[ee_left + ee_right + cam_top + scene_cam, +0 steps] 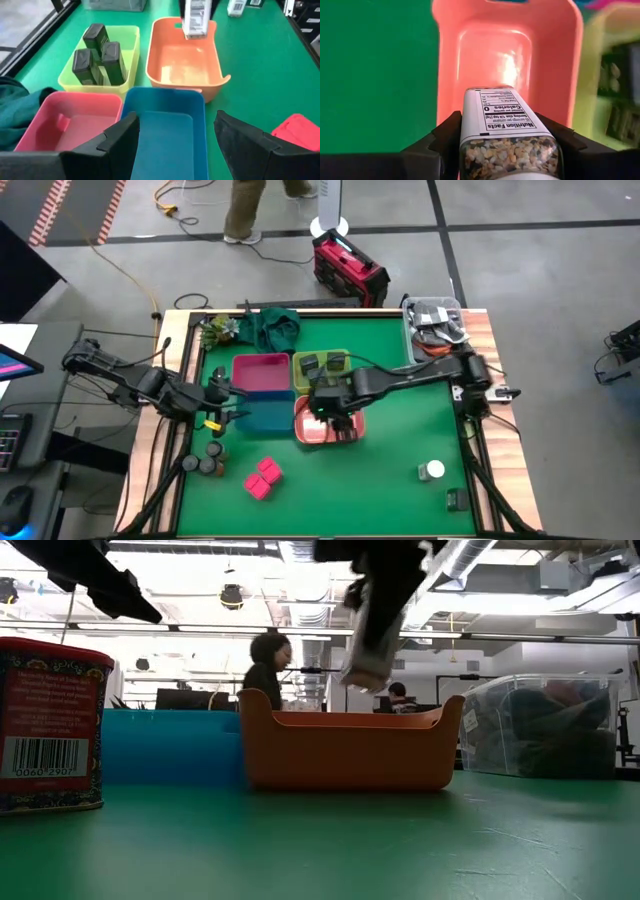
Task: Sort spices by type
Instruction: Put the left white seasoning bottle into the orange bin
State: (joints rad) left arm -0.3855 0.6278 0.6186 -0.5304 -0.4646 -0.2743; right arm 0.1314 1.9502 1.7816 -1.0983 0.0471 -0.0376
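Three dark jars (98,55) fill the yellow-green bin (129,40); two pink packets (264,478) lie loose.

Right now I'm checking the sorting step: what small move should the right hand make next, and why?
Probably lower and release. The right hand holds a spice jar above the orange bin, which looks empty, so the jar still hangs over it rather than resting inside.

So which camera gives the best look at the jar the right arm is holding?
Right wrist view: the spice jar fills it, label and contents readable, clamped in the right tool over the orange bin. Low and left wrist views show it hanging; the high view hides it.
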